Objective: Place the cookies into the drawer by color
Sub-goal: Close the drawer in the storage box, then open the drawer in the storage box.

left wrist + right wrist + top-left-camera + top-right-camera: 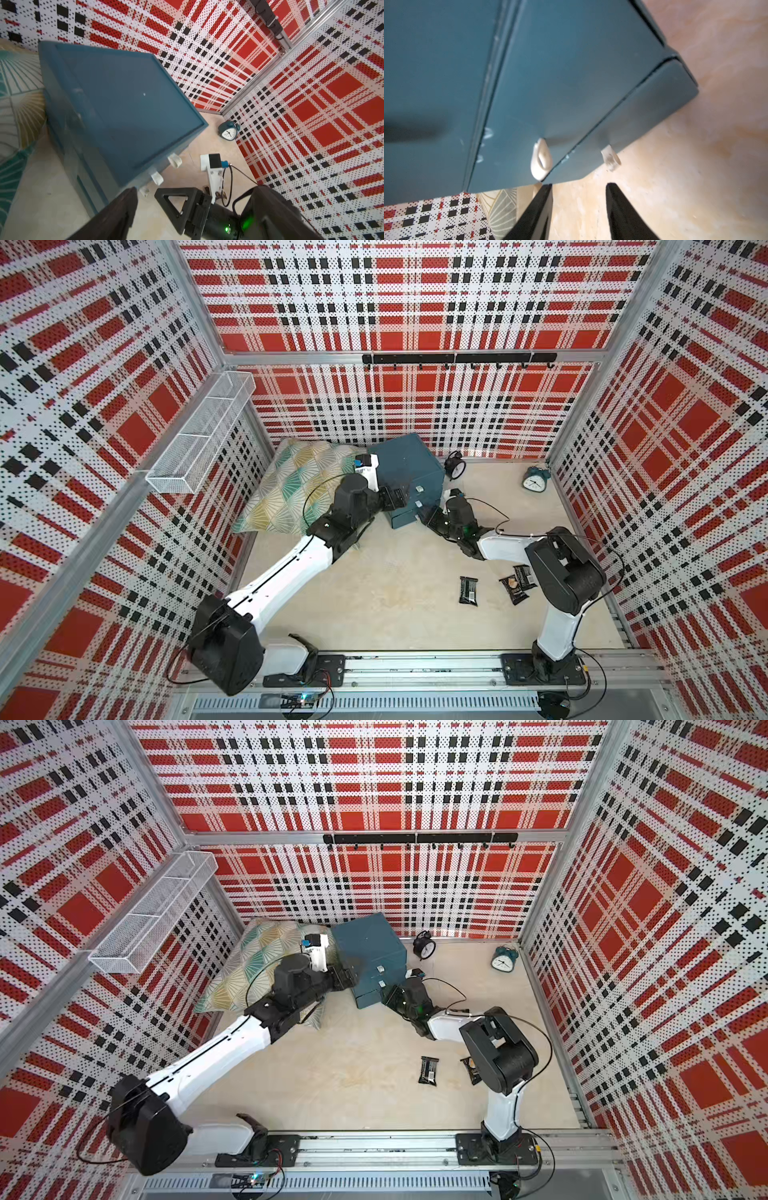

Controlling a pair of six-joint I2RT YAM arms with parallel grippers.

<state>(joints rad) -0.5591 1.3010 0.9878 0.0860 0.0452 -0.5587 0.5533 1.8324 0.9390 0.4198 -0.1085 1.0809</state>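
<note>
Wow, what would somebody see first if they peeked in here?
The loud red, black and white checked walls all around grab the eye first. Then the left arm and right arm, meeting at the teal drawer cabinet at the back, beside a patterned pillow. Some black cookie packets lie on the pale floor near the right arm.

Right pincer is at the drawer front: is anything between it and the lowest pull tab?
Nothing visible. In the right wrist view the right pincer stands open and empty, and only bare table shows between it and the lowest pull tab of the drawer. The middle pull tab hangs off to one side.
</note>
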